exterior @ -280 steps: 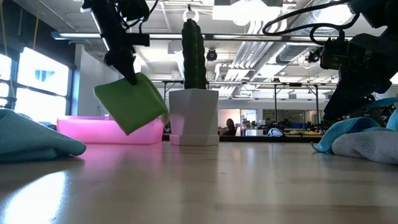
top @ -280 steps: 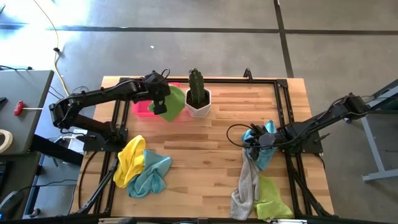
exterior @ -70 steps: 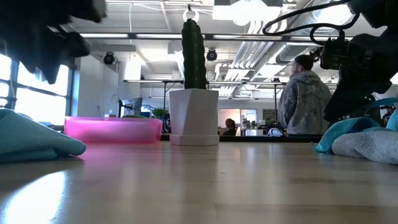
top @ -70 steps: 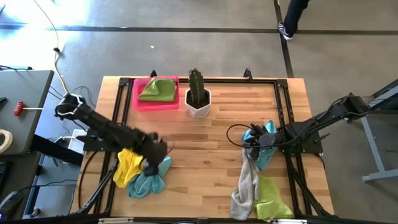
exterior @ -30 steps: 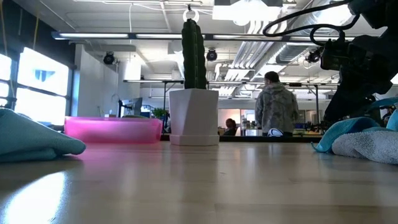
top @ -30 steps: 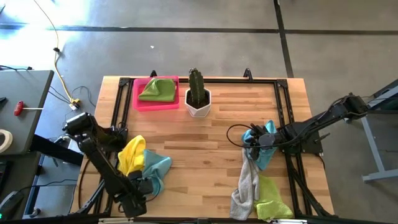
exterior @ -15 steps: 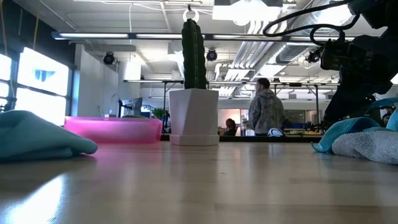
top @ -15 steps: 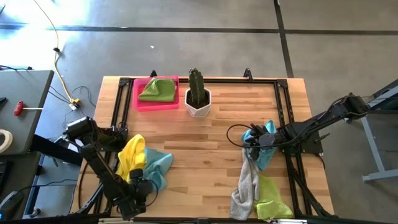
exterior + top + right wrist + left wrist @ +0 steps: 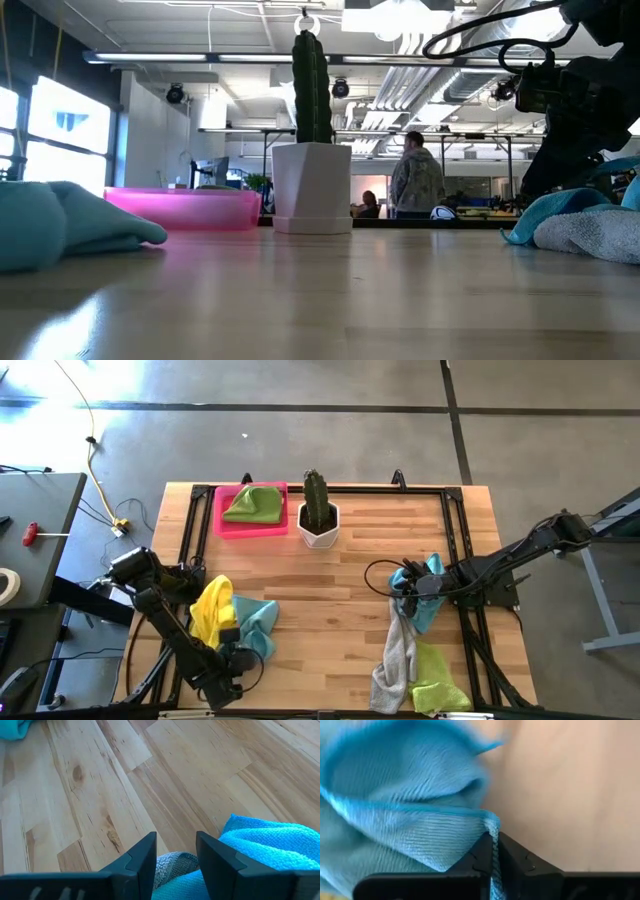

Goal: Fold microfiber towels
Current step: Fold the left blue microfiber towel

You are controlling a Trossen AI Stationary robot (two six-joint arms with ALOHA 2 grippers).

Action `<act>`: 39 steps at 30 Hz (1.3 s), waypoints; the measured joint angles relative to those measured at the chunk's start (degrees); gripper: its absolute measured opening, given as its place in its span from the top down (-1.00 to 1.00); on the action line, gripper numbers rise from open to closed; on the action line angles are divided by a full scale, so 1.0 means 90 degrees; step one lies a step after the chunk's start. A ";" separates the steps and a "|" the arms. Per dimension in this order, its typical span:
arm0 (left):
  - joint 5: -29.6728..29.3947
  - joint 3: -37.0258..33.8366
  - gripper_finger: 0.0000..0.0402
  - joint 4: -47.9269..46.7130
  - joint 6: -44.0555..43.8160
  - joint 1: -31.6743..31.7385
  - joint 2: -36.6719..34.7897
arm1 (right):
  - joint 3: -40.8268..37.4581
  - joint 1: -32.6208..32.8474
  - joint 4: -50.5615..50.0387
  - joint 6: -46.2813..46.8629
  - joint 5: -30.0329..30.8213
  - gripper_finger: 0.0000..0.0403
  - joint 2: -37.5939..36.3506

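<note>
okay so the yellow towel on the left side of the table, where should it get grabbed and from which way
Judging by its pose, grip the yellow towel at its loose upper edge toward the table's far side, coming straight down. Its right side lies against the light blue towel, whose edge the left gripper is pinching.

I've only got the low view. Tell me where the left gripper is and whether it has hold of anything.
Observer: The left gripper is at the table's near left edge, shut on the hem of the light blue towel; the left wrist view shows the edge pinched between its fingers.
Operator: Report what lies beside that towel.
Observer: A yellow towel sits against it, on its left in the high view.
Operator: Now tell me what's inside the pink tray.
Observer: A lime green towel lies in the pink tray.
Operator: Give me the right gripper.
Observer: The right gripper is open, over the blue and grey towels on the right.
</note>
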 joint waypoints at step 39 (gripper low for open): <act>0.0362 0.3898 0.99 -0.1432 0.6977 0.3143 -0.0275 | 0.0000 0.0002 0.1150 -0.0136 0.1346 0.36 0.0000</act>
